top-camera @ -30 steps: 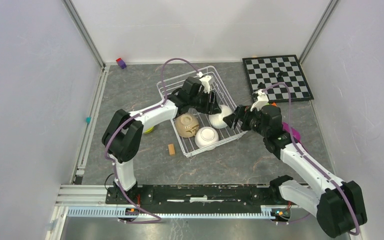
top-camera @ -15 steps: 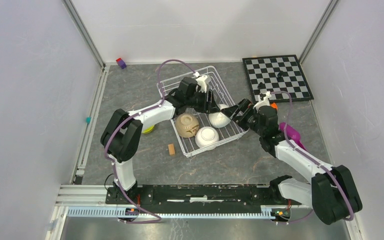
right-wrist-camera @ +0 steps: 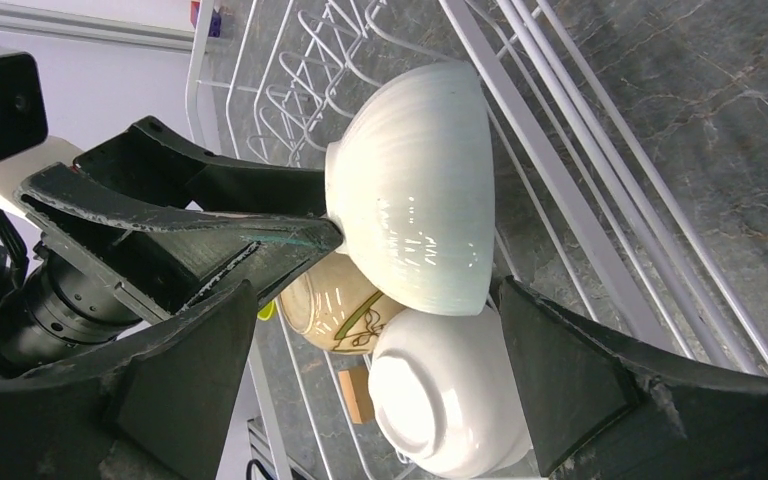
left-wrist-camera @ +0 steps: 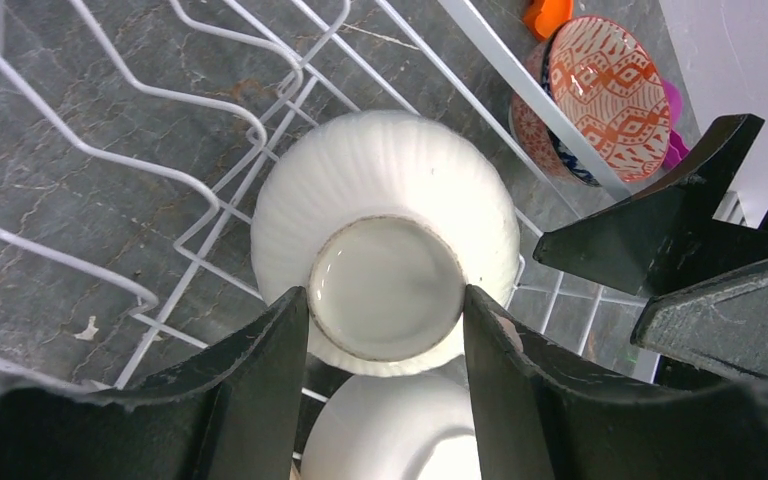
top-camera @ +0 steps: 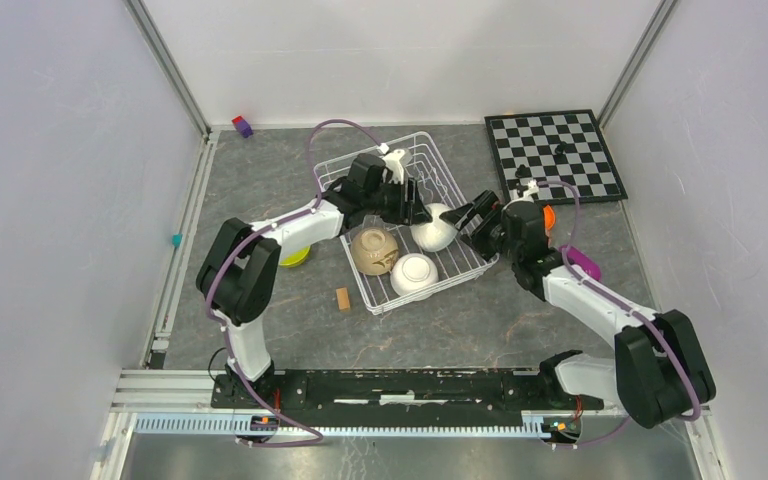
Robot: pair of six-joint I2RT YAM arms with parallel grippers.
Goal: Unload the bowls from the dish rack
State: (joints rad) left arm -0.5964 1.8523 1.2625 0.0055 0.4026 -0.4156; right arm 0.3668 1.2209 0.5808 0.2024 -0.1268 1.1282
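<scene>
**Ribbed white bowl gripped over the rack**

The lime-yellow bowl [top-camera: 296, 257] is sitting on the table left of the dish rack [top-camera: 430, 160], half hidden by the left arm. A wooden block [top-camera: 342, 298] is lying just off the rack's near-left corner. Inside the rack, 2 bowls are resting side by side: a tan bowl [top-camera: 372, 250] and a plain white bowl [top-camera: 413, 275] with its foot showing. The left gripper [left-wrist-camera: 385, 300] is clamping the foot ring of a ribbed white bowl [left-wrist-camera: 385, 190], holding it tipped over the rack's right side. The right gripper [right-wrist-camera: 375, 290] is standing spread wide, both fingers to the right of that bowl, clear of it. An orange-patterned bowl [left-wrist-camera: 600, 90] is sitting just outside the rack's right rim. The chessboard [top-camera: 555, 155] is lying at the far right.
</scene>
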